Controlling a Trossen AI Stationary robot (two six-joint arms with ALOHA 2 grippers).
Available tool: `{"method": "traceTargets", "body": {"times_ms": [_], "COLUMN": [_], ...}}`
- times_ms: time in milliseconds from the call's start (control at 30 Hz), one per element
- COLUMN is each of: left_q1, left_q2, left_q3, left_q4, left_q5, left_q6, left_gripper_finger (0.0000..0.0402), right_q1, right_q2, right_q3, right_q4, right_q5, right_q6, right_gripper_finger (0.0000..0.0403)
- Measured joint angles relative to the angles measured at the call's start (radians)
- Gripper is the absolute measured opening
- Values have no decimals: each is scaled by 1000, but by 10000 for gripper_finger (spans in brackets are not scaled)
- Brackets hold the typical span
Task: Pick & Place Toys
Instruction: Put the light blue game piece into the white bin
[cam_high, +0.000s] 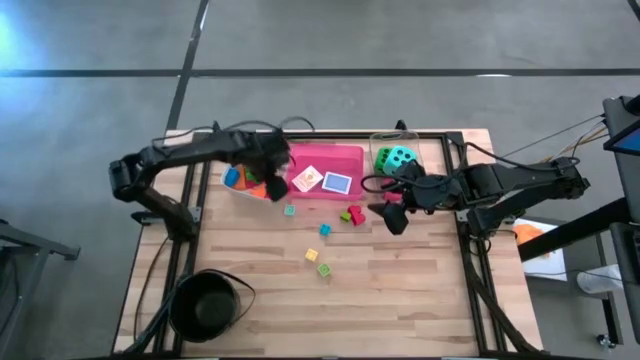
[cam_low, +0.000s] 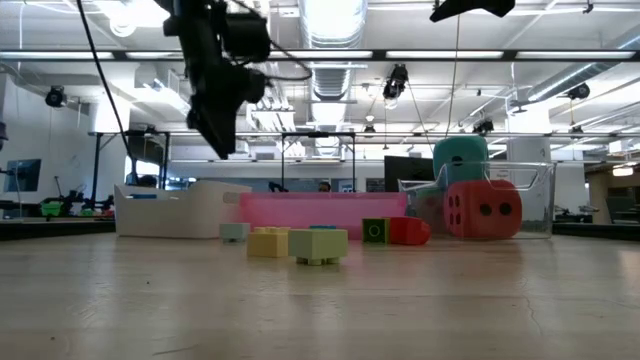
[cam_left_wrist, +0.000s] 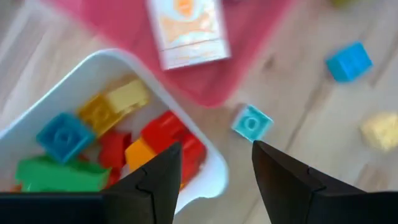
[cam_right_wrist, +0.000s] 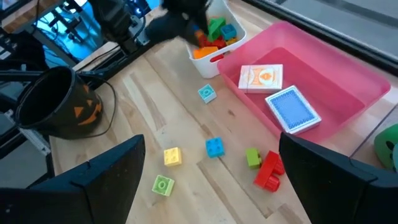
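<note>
Bowl (cam_high: 207, 303) first: black and round, it sits near the table's (cam_high: 420, 290) front left corner, a pumpkin face on its side showing in the right wrist view.

By the rear edge, left of centre, the left gripper (cam_high: 272, 176) hangs above the near end of the white tray (cam_high: 238, 188), fingers (cam_left_wrist: 155, 180) apart with nothing between them. That tray holds small blocks in red, orange, yellow, green and blue.

Touching the white tray on its right is the pink tray (cam_high: 345, 158), against the rear edge. Inside lie two cards side by side: an orange-backed card (cam_high: 307, 179) and a blue-backed card (cam_high: 338, 183).

Loose blocks sit on the bare wood in front of the trays (all well apart from the bowl): a pale teal block (cam_high: 289, 210) just in front of the pink tray, a blue block (cam_high: 324, 230) nearer the centre, a yellow block (cam_high: 311, 256) and a lime block (cam_high: 324, 270) toward the front, and a small green block (cam_high: 345, 214) touching a red block (cam_high: 356, 215).

Right of the pink tray, a clear tray (cam_high: 385, 143) at the rear edge holds a green die (cam_high: 384, 158) and a teal die (cam_high: 401, 156); the low view shows a red die (cam_low: 482, 208) by its wall.

The right gripper (cam_high: 394, 212) hovers just in front of the clear tray, fingers spread wide, empty.
</note>
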Motion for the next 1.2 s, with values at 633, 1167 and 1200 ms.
{"method": "traceTargets", "body": {"times_ms": [633,1167,1200], "left_q1": [-300,-263,-263], "left_q2": [2,2,2], "left_q3": [-181,-240,-240], "left_q4": [311,428,436], "left_q5": [-31,-39,-41], "left_q6": [201,163,163], "left_gripper_finger": [198,222,234], "right_q1": [-2,-1,-1], "right_q2": [0,0,0], "right_q3": [0,0,0], "right_q4": [3,2,2], "right_q5": [7,5,4], "right_q6": [27,26,26], "right_gripper_finger": [362,362,362]}}
